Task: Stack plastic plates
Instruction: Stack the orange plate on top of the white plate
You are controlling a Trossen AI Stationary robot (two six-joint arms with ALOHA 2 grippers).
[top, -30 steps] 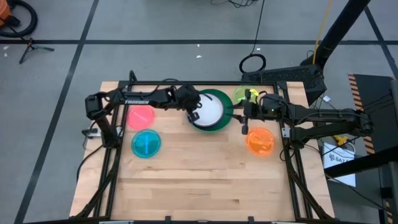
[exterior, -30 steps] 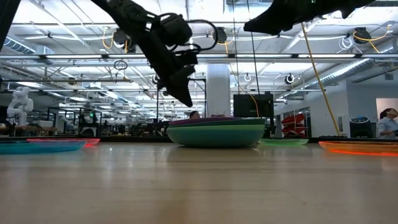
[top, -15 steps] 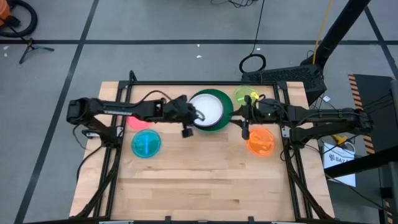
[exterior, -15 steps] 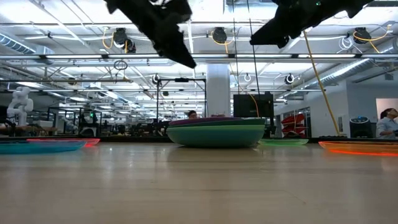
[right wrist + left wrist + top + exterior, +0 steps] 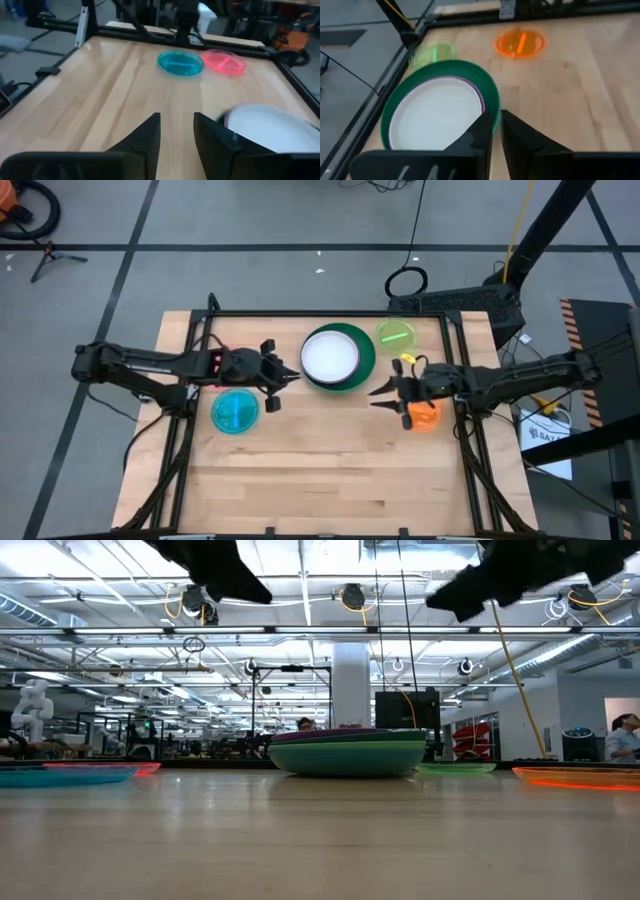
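1. Plates are stacked at the table's far middle: a white plate point(image 5: 330, 355) is seen on top, with a purple rim beneath it and a large dark green plate point(image 5: 364, 352) at the bottom.
2. Four small plates are laid singly: lime point(image 5: 396, 335), orange point(image 5: 424, 416), blue point(image 5: 235, 412), pink point(image 5: 223, 61).
3. Left gripper point(image 5: 291, 373) is held left of the stack, fingers nearly together, nothing gripped.
4. Right gripper point(image 5: 378, 396) is held beside the orange plate, fingers slightly parted, nothing gripped.

A stack of plates point(image 5: 337, 358) sits at the table's point(image 5: 320, 470) back centre, single plates flanking it.
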